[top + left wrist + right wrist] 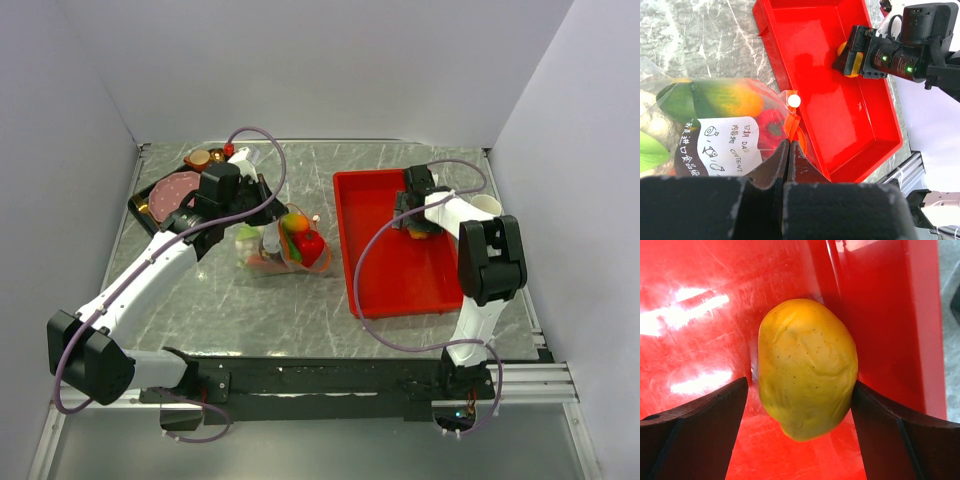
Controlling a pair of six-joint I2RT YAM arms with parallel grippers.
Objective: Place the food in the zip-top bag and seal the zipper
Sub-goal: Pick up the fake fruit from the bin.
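**A:** Right, here's the picture: the zip-top bag (290, 245) sits on the desk (300, 310) just left of the red tray (400, 280), and it's already well stocked.

**B:** It is! Through the clear plastic I make out a green-and-orange piece (715, 100), a red piece (771, 127) and a leafy bit (650, 152) at the edge.

**A:** And the left fingers (772, 167) are clenched tight on the bag's edge, right beside the zipper (792, 124), holding the mouth up.

**B:** From above that mouth looks open to me. The zipper's not run, I'd say.

**A:** Now across to the tray. The yellow oval fruit (807, 367) lies on the red floor, close to the tray's wall.

**B:** And the right fingers (700, 430) are spread wide, one on either side of it. One seems to brush the skin and the other is a sliver off. No grip on it yet, by my reading.

**A:** Anything else outstanding?

**B:** There are small bits (200, 158) at the far left beyond the pink plate (172, 190), too small to call.

**A:** So, the tally?

**B:** Most of the food is bagged, I judge. What's left is to take hold of that fruit, bring it across, drop it through the mouth and then press the zipper closed along its length. I'd call the loading nearly done and the sealing not started.
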